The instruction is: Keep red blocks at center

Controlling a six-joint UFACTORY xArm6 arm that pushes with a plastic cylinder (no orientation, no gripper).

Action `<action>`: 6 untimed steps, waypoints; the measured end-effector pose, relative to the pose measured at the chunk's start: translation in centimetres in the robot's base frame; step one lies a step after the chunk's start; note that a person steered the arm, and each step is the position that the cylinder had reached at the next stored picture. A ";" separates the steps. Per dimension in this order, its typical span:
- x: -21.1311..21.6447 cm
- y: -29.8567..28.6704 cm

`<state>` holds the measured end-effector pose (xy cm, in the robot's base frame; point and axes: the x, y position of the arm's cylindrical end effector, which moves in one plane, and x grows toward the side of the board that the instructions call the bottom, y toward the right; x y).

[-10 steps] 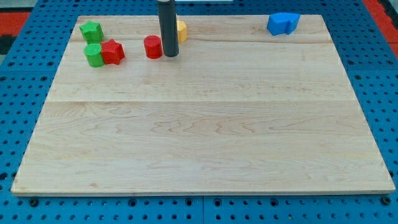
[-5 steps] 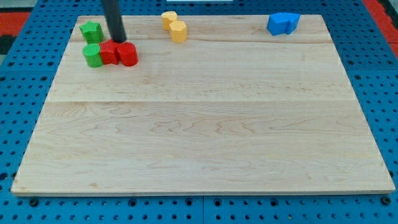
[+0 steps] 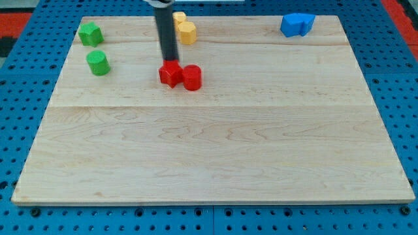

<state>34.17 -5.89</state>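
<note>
Two red blocks sit touching each other a little above and left of the board's middle: a star-like red block (image 3: 171,74) on the left and a red cylinder (image 3: 192,78) on the right. My tip (image 3: 170,61) rests right behind the star-like red block, at its upper edge, and seems to touch it. The dark rod rises from there to the view's top.
A green cylinder (image 3: 98,63) and a green star-like block (image 3: 90,33) lie at the upper left. Two yellow blocks (image 3: 185,28) sit at the top edge just right of the rod. Two blue blocks are at the upper right. The wooden board (image 3: 215,156) lies on a blue pegboard.
The rod swung left to the red blocks, then pushed both red blocks right and down, away from the green cylinder. The upper green block shifted slightly to the left.
</note>
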 end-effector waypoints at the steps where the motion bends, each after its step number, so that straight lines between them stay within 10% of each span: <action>1: 1.7 -0.1; 3: 2.2 -6.1; 6: 8.4 4.7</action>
